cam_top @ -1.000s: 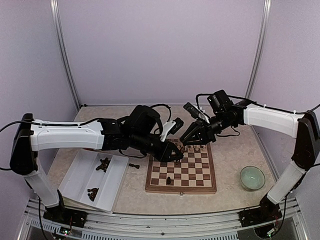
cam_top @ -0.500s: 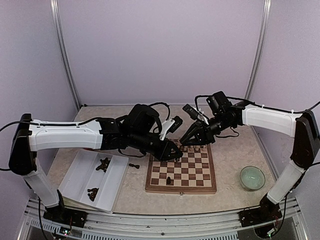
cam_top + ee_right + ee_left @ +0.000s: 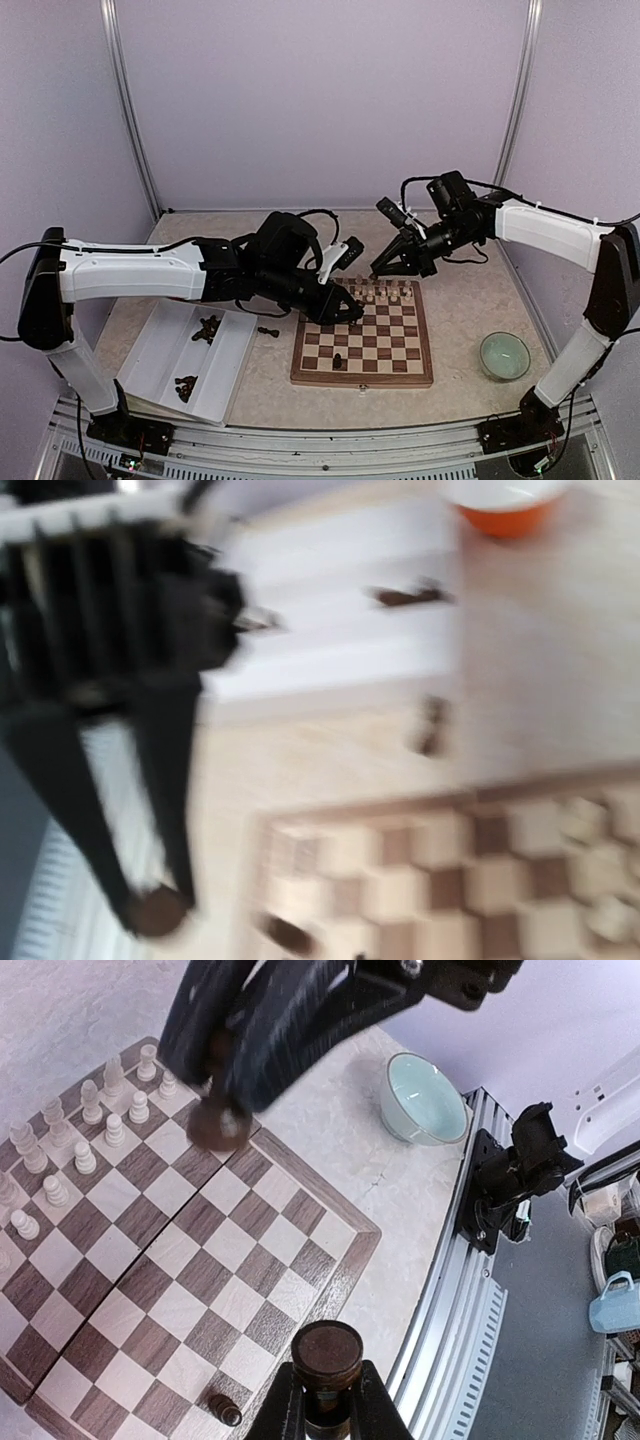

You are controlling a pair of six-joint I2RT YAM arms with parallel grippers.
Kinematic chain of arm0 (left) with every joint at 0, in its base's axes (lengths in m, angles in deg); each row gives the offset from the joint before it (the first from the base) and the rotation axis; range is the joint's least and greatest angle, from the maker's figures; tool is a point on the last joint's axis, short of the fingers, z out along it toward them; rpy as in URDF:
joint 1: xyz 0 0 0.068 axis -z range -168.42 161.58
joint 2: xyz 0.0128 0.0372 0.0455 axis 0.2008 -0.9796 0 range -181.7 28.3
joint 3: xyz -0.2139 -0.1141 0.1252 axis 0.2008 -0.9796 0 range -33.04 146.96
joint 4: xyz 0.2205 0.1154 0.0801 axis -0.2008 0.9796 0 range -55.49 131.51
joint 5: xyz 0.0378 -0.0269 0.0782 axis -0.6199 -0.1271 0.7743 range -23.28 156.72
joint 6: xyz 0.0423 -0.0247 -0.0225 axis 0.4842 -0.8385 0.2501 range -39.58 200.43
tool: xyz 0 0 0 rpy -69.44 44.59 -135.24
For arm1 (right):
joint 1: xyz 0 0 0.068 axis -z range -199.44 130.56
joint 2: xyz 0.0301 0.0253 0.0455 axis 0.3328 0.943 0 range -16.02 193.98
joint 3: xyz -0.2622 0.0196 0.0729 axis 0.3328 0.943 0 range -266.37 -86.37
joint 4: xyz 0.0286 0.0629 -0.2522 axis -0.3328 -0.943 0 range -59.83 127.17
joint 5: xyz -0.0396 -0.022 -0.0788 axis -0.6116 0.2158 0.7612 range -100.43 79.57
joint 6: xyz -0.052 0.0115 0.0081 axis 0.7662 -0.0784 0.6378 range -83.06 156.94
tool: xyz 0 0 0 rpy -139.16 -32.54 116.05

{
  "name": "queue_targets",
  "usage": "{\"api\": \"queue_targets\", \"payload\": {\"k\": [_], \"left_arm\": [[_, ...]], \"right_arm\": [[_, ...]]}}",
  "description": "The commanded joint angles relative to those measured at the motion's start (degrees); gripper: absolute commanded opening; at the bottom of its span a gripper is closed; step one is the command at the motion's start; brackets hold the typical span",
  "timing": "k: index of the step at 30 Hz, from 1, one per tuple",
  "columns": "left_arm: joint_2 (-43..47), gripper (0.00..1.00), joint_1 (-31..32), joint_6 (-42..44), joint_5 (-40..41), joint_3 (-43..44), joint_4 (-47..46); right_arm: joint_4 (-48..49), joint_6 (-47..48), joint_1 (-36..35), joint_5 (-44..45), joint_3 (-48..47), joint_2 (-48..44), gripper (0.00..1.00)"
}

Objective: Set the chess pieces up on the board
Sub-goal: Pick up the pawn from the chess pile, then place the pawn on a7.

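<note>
Left gripper [image 3: 346, 308]: pinching one dark chess piece [image 3: 326, 1352], round end toward its wrist, above the board [image 3: 196, 1272], whose bare near rows lie below and back toward its base; right gripper [image 3: 384, 270], pressed together, sits farther off.

White-and-black left arm [image 3: 130, 270] stretches across, low and nearly level, its black two-finger left gripper [image 3: 325, 1405] clamped on a dark brown round-topped chess piece [image 3: 326, 1352]. White-and-black right arm [image 3: 550, 232] reaches in high, wrist tipped down, black right gripper [image 3: 384, 270] pinched together; empty or not, hard to say.
</note>
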Motion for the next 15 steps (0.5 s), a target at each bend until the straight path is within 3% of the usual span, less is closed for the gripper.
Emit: {"api": "queue_targets", "payload": {"k": [1, 10, 15], "left_arm": [[-0.69, 0.1, -0.73, 0.57, -1.2, -2.05, -1.14], [1.25, 0.1, -3.67, -1.48, -0.73, -4.04, -3.24], [1.73, 0.1, -4.45, -1.72, -0.36, -3.56, -2.81]], "right_arm": [[-3.24, 8.6, 1.09, 13.78, 4.58, -6.98, 0.0], [1.2, 20.76, -2.74, 28.01, 28.24, -18.92, 0.0], [5.12, 20.71, -6.36, 33.5, 33.98, -20.7, 0.0]]}}
